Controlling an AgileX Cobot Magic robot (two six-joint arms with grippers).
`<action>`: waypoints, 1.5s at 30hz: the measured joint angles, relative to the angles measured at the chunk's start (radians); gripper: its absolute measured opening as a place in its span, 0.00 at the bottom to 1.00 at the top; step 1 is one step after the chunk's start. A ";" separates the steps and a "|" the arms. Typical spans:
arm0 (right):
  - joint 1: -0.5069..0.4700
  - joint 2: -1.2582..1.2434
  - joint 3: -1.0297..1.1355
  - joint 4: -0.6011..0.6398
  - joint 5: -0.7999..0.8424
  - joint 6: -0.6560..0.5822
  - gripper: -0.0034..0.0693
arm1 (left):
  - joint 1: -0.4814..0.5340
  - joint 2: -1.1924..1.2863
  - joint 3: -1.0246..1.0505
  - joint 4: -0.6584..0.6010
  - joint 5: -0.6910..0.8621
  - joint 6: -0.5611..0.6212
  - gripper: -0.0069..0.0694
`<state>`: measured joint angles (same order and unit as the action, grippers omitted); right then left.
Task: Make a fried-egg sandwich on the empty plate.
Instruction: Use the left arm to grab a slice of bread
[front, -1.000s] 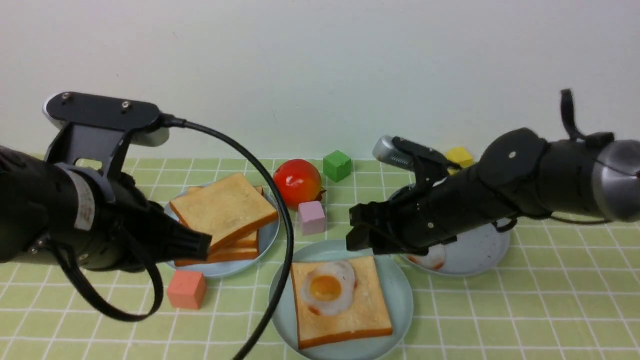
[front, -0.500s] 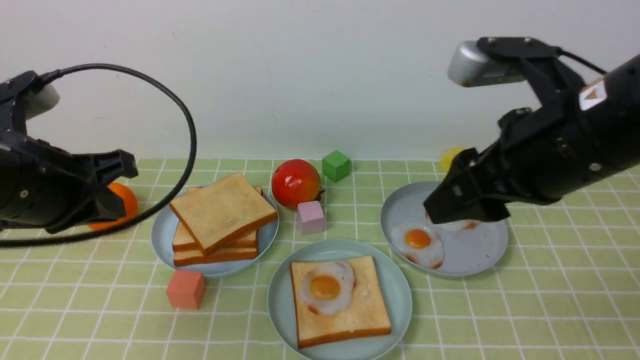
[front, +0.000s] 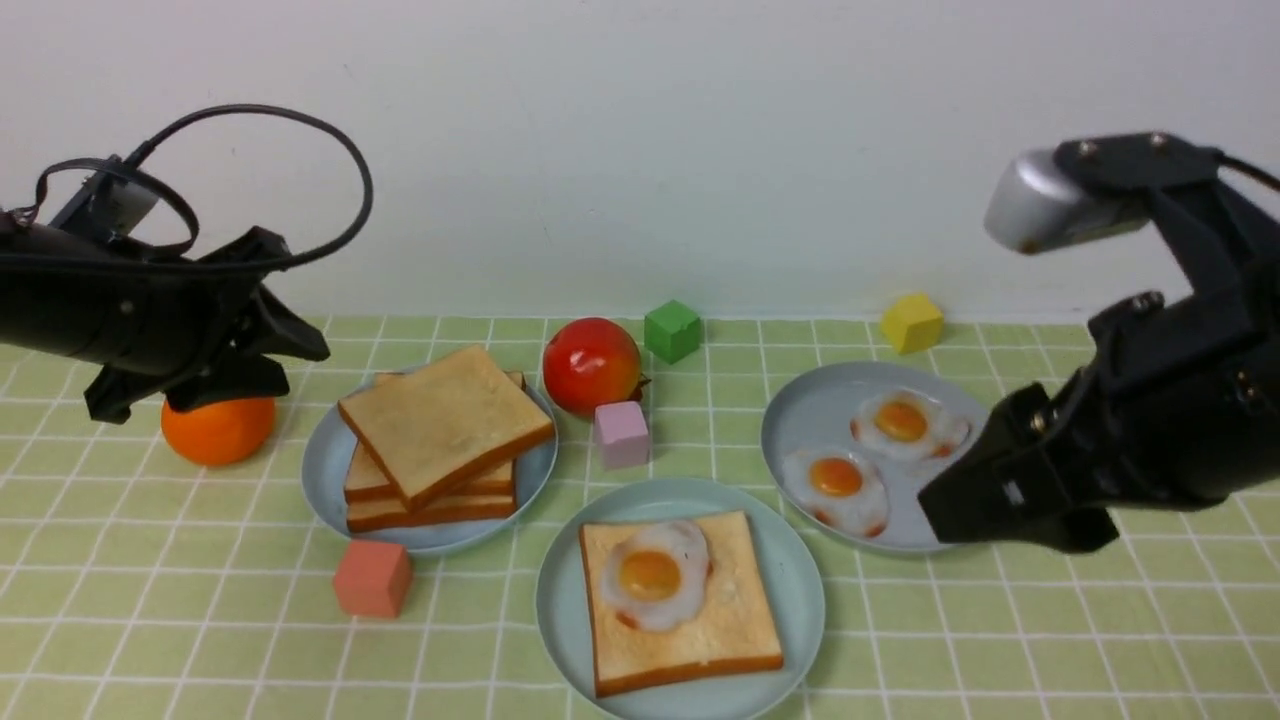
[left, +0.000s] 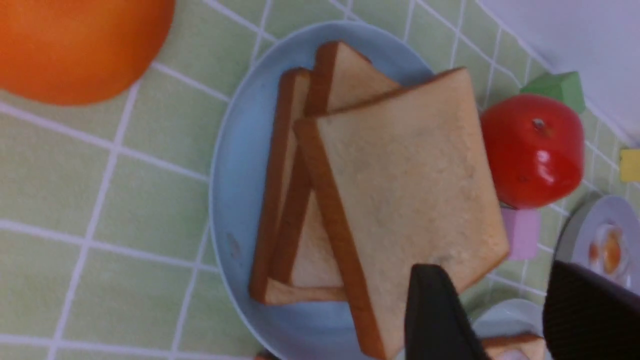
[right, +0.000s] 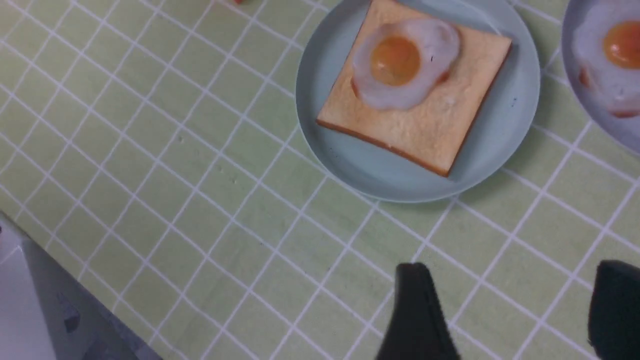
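Observation:
The mint-teal plate (front: 800, 590) sits front centre and holds one toast slice (front: 710, 635) with a fried egg (front: 655, 585) lying uncovered on top. It also shows in the right wrist view (right: 520, 115). A stack of toast slices (front: 445, 425) lies on a grey-blue plate (front: 325, 470) to the left and shows in the left wrist view (left: 400, 200). My left gripper (front: 300, 305) is open and empty, raised left of the stack; in the left wrist view (left: 497, 280) its fingers stand apart. My right gripper (front: 950, 510) is open and empty, right of the mint plate, over bare cloth in the right wrist view (right: 515, 280).
A grey-blue plate (front: 800, 410) at the right holds two fried eggs (front: 835, 485). An orange (front: 218, 428) sits under my left arm. A tomato (front: 592, 365), a pink cube (front: 622, 435), a green cube (front: 672, 330), a yellow cube (front: 911, 322) and a salmon cube (front: 372, 578) lie around the plates.
My right arm has drawn back to the right and risen, uncovering both eggs on the right plate. My left arm has moved forward on the left, uncovering the orange.

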<state>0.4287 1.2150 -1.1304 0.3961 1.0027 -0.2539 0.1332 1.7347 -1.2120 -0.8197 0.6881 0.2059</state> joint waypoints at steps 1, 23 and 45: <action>0.003 0.000 0.002 0.014 -0.010 -0.022 0.68 | 0.000 0.027 -0.020 0.009 0.005 -0.003 0.58; 0.330 0.024 0.002 -0.071 -0.272 -0.149 0.45 | 0.000 0.317 -0.144 -0.087 -0.006 0.028 0.63; 0.330 0.025 0.002 -0.173 -0.171 0.039 0.03 | 0.007 0.302 -0.171 -0.155 0.022 0.168 0.22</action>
<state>0.7589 1.2400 -1.1281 0.2227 0.8312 -0.2144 0.1398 2.0366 -1.3826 -0.9744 0.7105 0.3736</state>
